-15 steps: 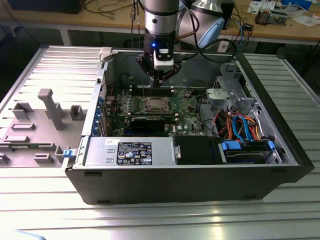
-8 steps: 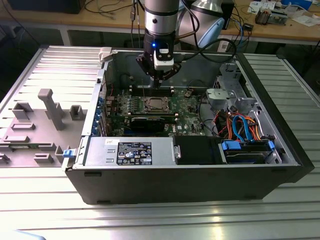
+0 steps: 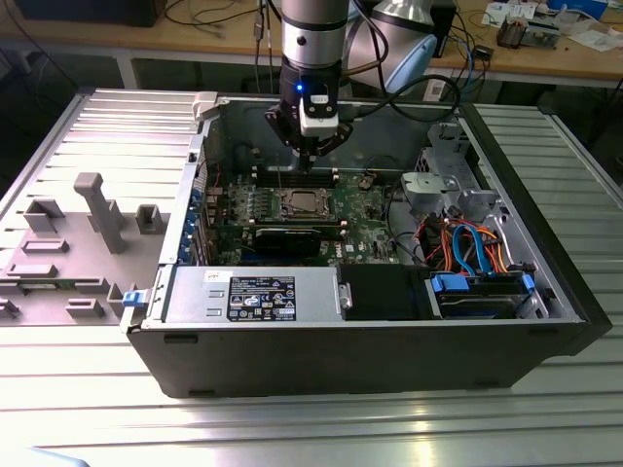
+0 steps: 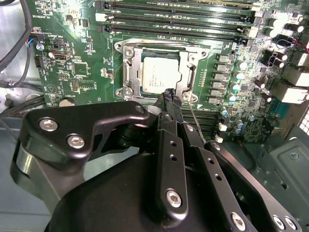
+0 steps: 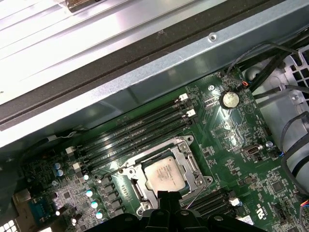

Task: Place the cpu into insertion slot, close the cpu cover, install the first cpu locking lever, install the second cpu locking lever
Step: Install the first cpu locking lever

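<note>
My black claw [image 4: 171, 95], fingertips pressed together on nothing, hovers over the nearest edge of the silvery-rimmed square insertion slot [image 4: 127, 54], where the flat silver-grey square cpu [image 4: 159, 72] lies seated, green circuit board [image 4: 72, 72] beyond.

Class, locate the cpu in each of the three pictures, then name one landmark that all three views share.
Exterior view: the cpu lies mid-board, under the gripper.
Second wrist view: the cpu lies just beyond the gripper.
First wrist view: the cpu again lies just beyond the gripper.
Shared landmark: the long black memory slots beside the cpu.
</note>
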You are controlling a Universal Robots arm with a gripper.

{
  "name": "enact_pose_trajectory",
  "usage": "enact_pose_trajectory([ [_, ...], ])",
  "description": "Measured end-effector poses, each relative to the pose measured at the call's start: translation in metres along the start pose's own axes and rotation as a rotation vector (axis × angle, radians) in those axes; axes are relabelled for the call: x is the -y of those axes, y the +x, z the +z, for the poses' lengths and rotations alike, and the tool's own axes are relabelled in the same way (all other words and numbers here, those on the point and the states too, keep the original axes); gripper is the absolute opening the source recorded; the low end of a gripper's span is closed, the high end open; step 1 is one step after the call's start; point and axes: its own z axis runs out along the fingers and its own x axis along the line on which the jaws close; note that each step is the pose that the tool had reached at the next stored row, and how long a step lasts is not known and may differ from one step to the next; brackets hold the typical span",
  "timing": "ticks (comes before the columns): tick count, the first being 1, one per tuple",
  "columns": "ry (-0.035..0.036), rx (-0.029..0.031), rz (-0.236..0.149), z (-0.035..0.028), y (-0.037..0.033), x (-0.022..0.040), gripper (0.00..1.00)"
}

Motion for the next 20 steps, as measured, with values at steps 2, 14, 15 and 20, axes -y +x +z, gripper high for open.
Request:
enact_pose_trajectory([
  [2, 0.0005, -0.0009, -0.011, 0.0001, 0.0002, 0.0, 0.11],
  [14, -0.0014, -0.0031, -0.191, 0.0016, 0.0005, 0.0, 0.11],
  [15, -0.0016, -0.0031, -0.194, 0.0017, 0.0008, 0.0001, 0.11],
  [20, -0.0014, -0.0031, -0.199, 0.0015, 0.0012, 0.0004, 0.11],
])
